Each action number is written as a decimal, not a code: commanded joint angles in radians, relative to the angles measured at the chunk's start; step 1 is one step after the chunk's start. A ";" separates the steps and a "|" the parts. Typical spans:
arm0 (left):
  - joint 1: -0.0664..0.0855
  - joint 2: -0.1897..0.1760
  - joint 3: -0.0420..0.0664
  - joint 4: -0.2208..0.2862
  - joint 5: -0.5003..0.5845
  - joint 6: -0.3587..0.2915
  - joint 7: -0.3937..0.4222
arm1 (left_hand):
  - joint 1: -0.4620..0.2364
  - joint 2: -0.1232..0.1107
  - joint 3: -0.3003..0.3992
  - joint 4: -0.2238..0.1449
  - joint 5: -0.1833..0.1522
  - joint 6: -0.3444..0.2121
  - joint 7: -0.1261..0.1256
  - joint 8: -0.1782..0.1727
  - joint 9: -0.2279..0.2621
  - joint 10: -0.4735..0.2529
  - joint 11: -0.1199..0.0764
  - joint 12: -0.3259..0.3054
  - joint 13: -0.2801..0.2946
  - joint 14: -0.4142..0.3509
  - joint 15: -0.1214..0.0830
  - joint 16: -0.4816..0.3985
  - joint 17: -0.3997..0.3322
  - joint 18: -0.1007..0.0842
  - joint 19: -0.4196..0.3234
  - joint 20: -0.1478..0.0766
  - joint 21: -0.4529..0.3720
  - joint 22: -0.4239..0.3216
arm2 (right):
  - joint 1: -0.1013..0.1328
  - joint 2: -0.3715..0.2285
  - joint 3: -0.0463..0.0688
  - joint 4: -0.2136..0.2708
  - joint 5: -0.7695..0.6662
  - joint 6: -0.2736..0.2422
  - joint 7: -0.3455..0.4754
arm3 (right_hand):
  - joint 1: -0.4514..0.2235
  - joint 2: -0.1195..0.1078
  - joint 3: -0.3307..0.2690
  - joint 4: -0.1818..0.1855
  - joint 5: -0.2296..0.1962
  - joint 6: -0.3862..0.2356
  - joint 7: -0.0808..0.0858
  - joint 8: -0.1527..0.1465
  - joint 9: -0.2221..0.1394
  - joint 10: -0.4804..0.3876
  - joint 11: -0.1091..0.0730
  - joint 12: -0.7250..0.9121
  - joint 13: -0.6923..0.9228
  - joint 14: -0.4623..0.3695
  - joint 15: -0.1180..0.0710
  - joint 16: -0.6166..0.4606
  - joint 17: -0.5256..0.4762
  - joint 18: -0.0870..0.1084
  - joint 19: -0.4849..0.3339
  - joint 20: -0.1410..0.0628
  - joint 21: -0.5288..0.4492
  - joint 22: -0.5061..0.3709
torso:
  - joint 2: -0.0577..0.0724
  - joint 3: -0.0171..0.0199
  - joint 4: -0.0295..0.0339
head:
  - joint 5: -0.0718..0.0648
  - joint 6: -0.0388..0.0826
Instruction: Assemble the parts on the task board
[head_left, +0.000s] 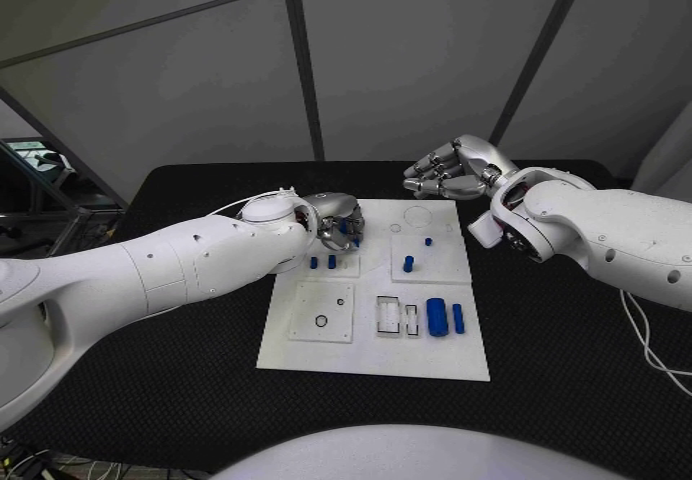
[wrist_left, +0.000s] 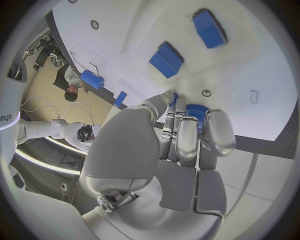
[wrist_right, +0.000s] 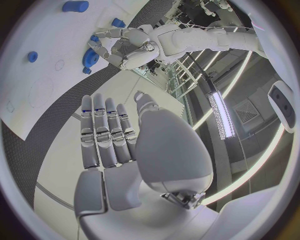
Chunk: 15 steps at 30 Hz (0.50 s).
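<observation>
1. Black, finely textured matting covers the worktop (head_left: 173, 400), and grey panelled walls stand behind it.
2. At the left, the white glossy left arm reaches in over the task board (head_left: 378, 365), a flat, matte white rectangular plate in the middle of the worktop.
3. The silver left hand (head_left: 335, 222) sits over the board's upper left corner; its metallic fingers (wrist_left: 187, 137) are curled together round a small blue ribbed part (wrist_left: 195, 111), holding it just above the white surface.
4. Just below that hand, two short blue pegs (head_left: 322, 262) stand side by side on the board.
5. A raised square tile with a small black ring (head_left: 322, 321) lies on the board's lower left.
6. Toward the lower right, a large rounded blue block (head_left: 436, 315) and a slimmer blue bar (head_left: 459, 318) lie side by side.
7. Above them, a blue pin (head_left: 408, 264) stands on another raised square.
8. At the right, the right hand (head_left: 457, 168) hangs above the board's far right corner, well clear of it; its fingers (wrist_right: 106, 132) are straight and close side by side, holding nothing.
</observation>
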 joint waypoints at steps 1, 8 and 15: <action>-0.003 -0.012 -0.002 0.012 0.002 -0.009 0.020 | -0.009 0.001 0.005 -0.001 -0.006 0.006 0.002 -0.005 -0.001 0.004 0.004 -0.009 -0.003 -0.003 -0.004 0.003 -0.007 -0.046 0.004 0.000 0.004 0.027 | 0.002 0.000 0.001 0.000 0.003 0.005 0.009 | -0.003 0.006 -0.006 -0.002 0.007 -0.006 -0.001 0.001 0.000 -0.005 0.000 -0.002 -0.001 -0.007 -0.003 -0.002 -0.002 0.003 0.000 0.007 -0.002 -0.002 | -0.001 -0.0005 0.0000 | -0.001 0.002; -0.004 -0.049 0.027 0.053 0.016 -0.031 0.021 | -0.017 -0.006 0.006 -0.002 -0.006 0.002 0.009 -0.015 -0.005 0.003 0.010 -0.022 -0.007 -0.005 0.000 0.003 -0.013 -0.047 0.003 0.002 0.003 0.027 | 0.002 -0.003 0.001 -0.002 0.003 0.004 0.010 | -0.003 0.006 -0.006 -0.002 0.007 -0.006 -0.001 0.001 0.000 -0.005 0.000 -0.002 -0.001 -0.007 -0.003 -0.002 -0.002 0.003 0.000 0.007 -0.002 -0.002 | -0.001 -0.0007 0.0006 | -0.005 0.007; -0.004 -0.093 0.085 0.106 0.037 -0.033 0.009 | -0.017 -0.008 0.007 -0.005 -0.006 0.003 0.011 -0.018 -0.006 0.005 0.011 -0.028 -0.009 -0.004 0.001 0.005 -0.014 -0.047 0.004 0.003 0.004 0.029 | 0.001 -0.006 0.001 -0.005 0.003 0.004 0.010 | -0.003 0.006 -0.006 -0.002 0.007 -0.006 -0.001 0.001 0.000 -0.005 0.000 -0.002 -0.001 -0.007 -0.003 -0.002 -0.002 0.003 0.000 0.007 -0.002 -0.002 | -0.001 -0.0001 0.0013 | -0.006 0.011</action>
